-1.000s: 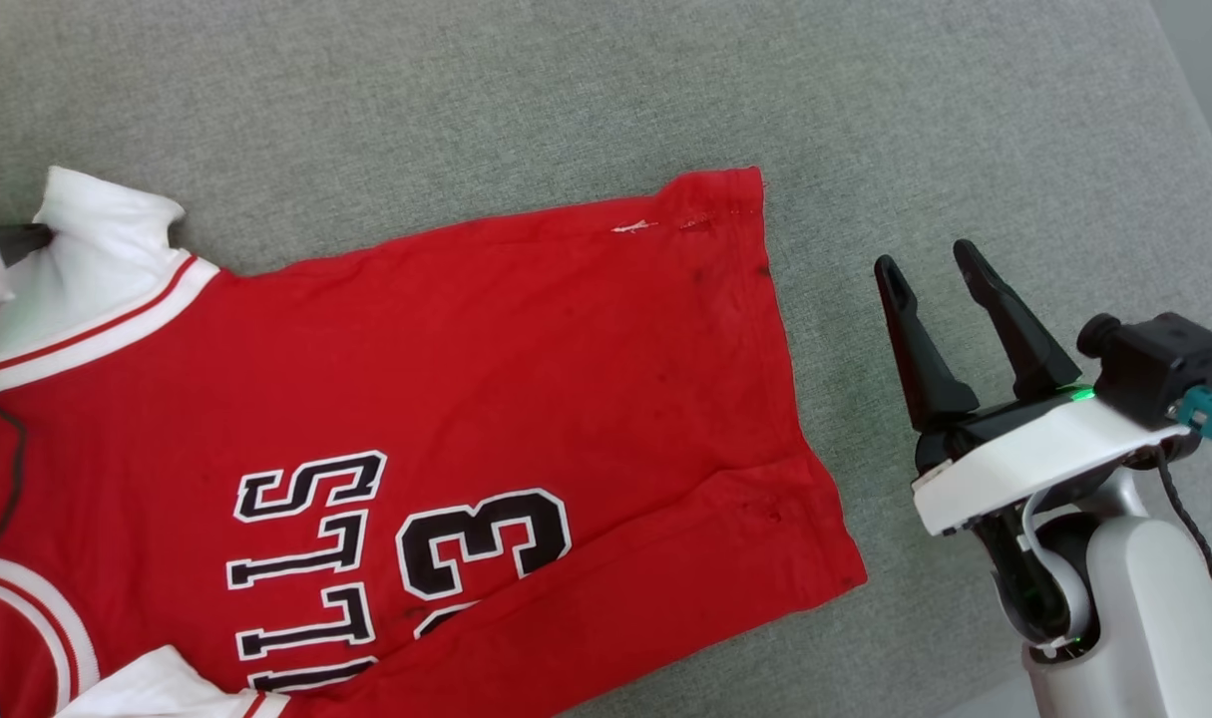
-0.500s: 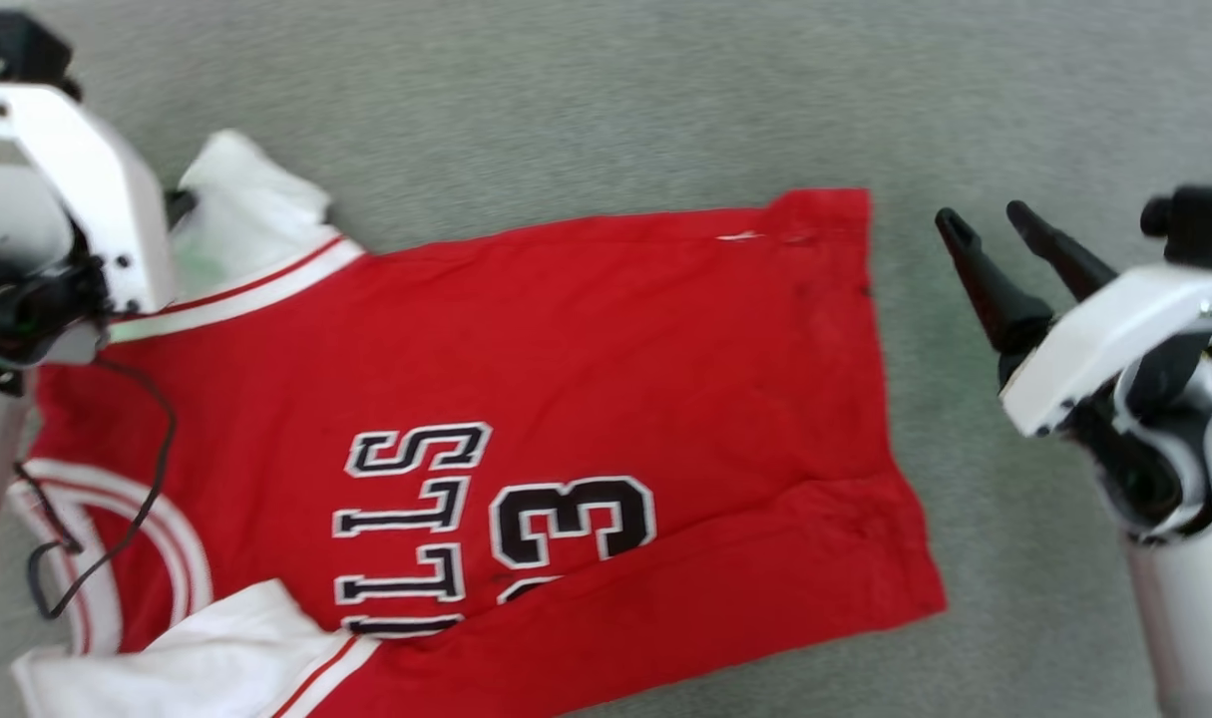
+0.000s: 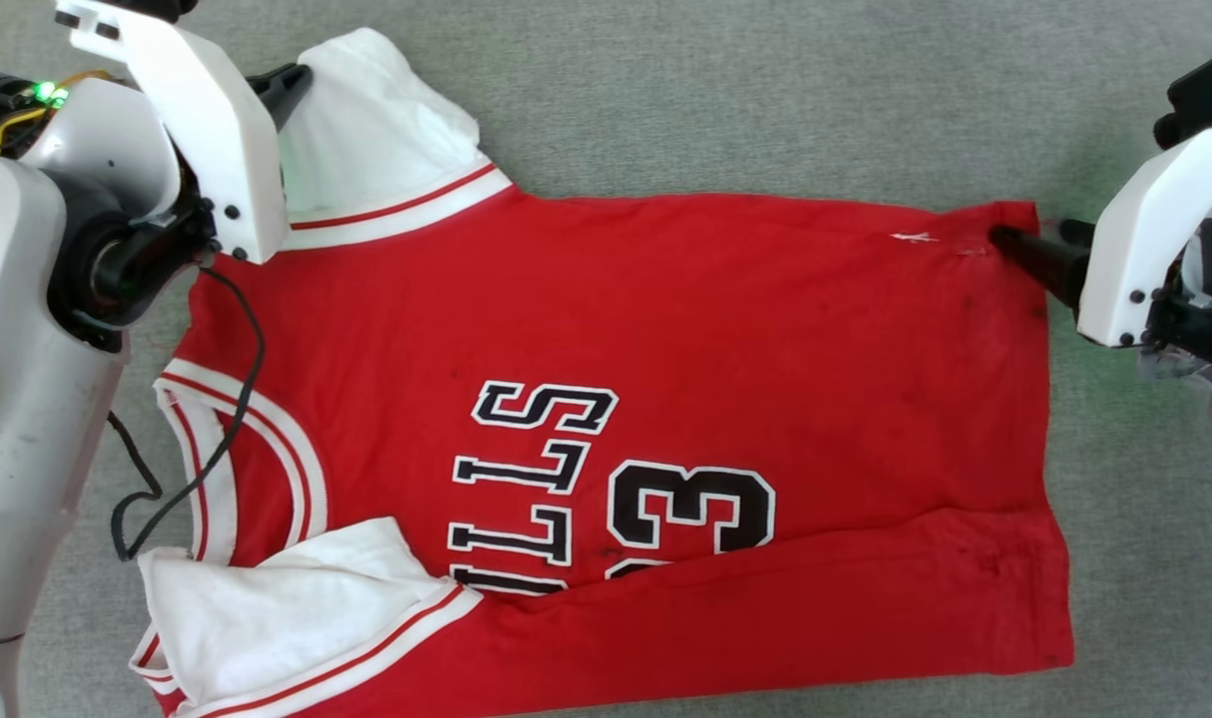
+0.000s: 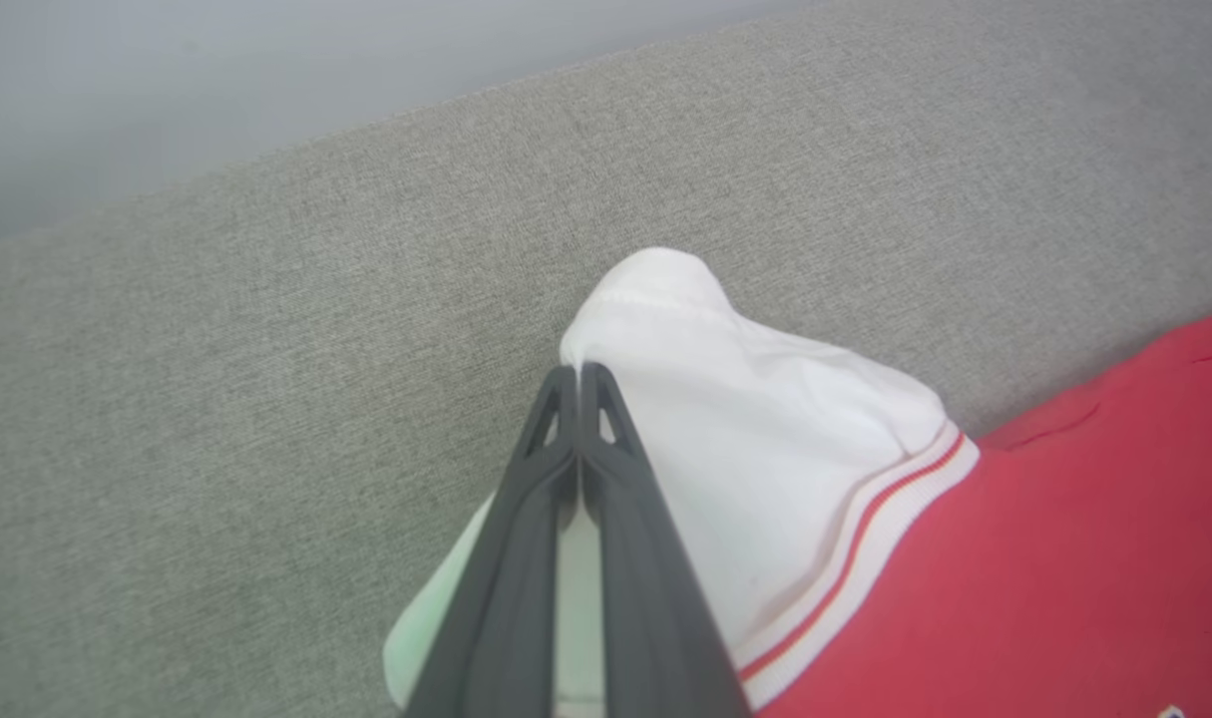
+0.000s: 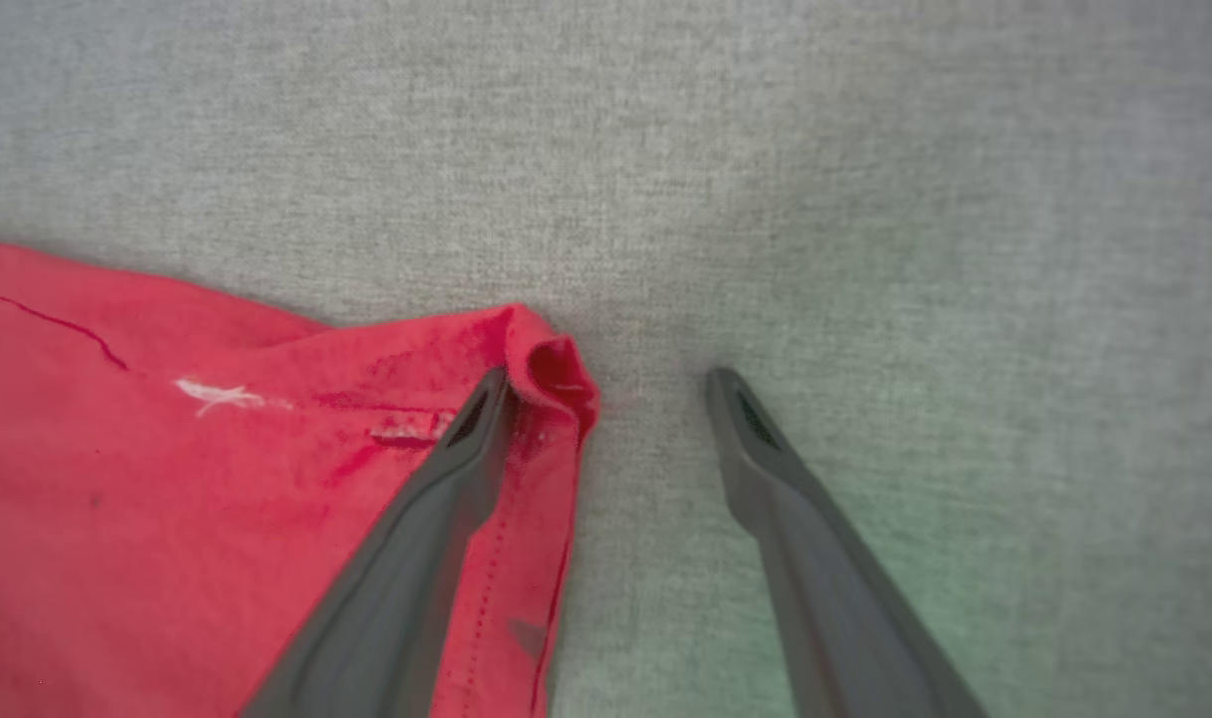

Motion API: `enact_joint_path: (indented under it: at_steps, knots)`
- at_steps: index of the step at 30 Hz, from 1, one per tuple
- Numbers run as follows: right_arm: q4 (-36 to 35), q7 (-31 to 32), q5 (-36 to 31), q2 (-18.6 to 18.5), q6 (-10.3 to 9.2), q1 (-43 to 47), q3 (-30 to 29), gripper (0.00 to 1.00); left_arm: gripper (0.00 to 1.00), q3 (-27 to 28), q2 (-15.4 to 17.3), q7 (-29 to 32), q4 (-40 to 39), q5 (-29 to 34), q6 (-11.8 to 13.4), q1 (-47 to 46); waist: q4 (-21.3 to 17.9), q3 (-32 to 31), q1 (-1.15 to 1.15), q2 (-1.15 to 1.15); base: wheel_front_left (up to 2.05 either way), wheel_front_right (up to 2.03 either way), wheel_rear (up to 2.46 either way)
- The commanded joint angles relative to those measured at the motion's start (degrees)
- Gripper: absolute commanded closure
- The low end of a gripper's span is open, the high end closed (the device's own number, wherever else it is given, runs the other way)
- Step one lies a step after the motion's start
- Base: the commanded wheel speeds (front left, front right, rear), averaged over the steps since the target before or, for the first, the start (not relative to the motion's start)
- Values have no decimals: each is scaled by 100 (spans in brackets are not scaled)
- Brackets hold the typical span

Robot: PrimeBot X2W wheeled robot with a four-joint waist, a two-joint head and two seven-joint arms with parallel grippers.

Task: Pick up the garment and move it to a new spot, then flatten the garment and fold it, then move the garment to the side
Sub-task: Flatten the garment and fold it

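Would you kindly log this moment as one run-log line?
garment: front up on grey cushion | left gripper: shut on white sleeve | right gripper: open at hem corner

At the upper left of the head view, the left arm (image 3: 27,399) has a pale grey, speckled shell and a dark round joint (image 3: 117,279), capped by a white angular plate (image 3: 202,130) with dark screws. A green light (image 3: 45,93) glows beside yellow wires (image 3: 7,112); a black cable (image 3: 261,344) loops below. At the right edge, a matching white plate (image 3: 1154,234) carries a black camera block (image 3: 1204,95). The fingers (image 4: 516,568) are long, dark grey, tapering.
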Motion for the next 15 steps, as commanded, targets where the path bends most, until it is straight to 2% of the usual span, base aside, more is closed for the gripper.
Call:
enact_joint_path:
  at_steps: [1,2,8,15]
  knots:
    - [323,313,-79,200,-2,278,129,71,100,-11,-35,-63,-9,32,-29,-65,70,28,0,0,0,0,0]
    - [333,428,-107,237,-2,278,94,100,100,-21,-50,-83,-2,29,-35,-66,85,28,0,0,0,0,0]
    - [-62,498,-263,234,-1,230,-53,100,100,-56,-85,-213,86,18,-64,49,122,-70,0,0,0,0,0]
    - [-698,-259,-431,35,-2,236,-181,100,100,70,-165,-684,172,-47,0,373,136,-438,0,0,0,0,0]
